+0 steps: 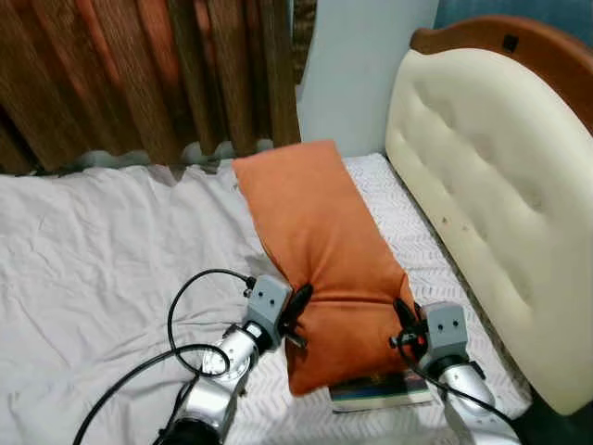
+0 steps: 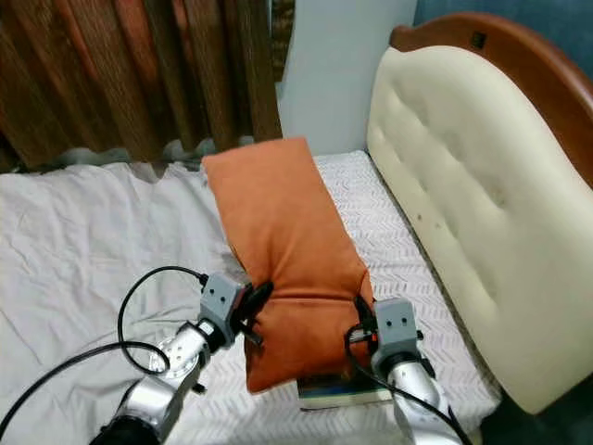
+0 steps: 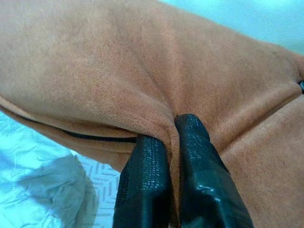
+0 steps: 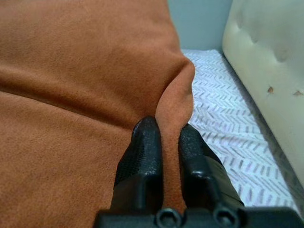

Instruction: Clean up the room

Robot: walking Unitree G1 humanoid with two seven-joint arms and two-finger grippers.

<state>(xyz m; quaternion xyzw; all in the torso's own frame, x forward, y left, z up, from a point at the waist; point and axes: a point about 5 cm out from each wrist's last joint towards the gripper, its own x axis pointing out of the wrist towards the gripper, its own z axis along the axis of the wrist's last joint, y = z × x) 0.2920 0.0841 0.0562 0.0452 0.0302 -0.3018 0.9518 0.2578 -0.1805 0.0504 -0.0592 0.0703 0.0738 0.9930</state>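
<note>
Two hands grip the orange pillow (image 1: 320, 250) above the bed (image 1: 93, 269), left hand (image 1: 298, 315) and right hand (image 1: 405, 324) each pinching a near-end side fold, long axis running directly ahead between them, both equally near.

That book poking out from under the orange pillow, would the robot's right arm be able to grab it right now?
Probably not yet. The right gripper is shut on the orange pillow, which covers most of the book. The left gripper also pinches the pillow, so both are busy.
</note>
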